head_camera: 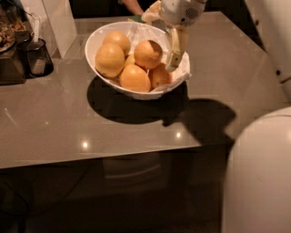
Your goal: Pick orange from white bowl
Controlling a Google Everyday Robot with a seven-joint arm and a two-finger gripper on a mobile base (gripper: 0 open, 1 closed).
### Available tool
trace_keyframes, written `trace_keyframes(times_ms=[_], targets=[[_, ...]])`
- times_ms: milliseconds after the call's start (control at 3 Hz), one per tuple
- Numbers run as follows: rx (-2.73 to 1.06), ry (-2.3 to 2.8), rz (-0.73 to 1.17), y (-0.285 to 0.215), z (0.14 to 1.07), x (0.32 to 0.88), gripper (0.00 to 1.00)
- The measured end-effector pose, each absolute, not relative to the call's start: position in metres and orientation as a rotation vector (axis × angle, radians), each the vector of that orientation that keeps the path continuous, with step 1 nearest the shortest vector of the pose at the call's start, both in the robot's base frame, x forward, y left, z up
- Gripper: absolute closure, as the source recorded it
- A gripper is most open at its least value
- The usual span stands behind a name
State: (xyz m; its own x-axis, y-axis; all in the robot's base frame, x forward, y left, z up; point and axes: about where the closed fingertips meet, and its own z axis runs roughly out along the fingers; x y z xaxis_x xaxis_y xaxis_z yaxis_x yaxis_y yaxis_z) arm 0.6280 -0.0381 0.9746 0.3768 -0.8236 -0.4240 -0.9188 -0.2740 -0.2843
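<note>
I see a dim, warm-lit scene, with small glare spots from overhead lamps on the glossy table (54, 118). The white bowl (136, 94) and the gripper (172, 67), which hangs over the bowl's right side, cast dark shadows toward me.

The gripper (172, 66) hangs at the far side of the scene, a little right of centre, pointing down with a clear lean to the left; above it sits the rounded white wrist housing (183, 10), cut off by the far edge; a large white curved shell (259, 177) of the robot fills the near right corner.
</note>
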Motion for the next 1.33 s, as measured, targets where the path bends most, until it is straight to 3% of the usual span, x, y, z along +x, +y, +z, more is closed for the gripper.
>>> trace_keyframes(times_ms=[1000, 1333], targets=[[-2.15, 1.466, 0.456, -0.004, 0.928, 0.658, 0.0], [-2.124, 1.46, 0.441, 0.003, 0.927, 0.666, 0.18]])
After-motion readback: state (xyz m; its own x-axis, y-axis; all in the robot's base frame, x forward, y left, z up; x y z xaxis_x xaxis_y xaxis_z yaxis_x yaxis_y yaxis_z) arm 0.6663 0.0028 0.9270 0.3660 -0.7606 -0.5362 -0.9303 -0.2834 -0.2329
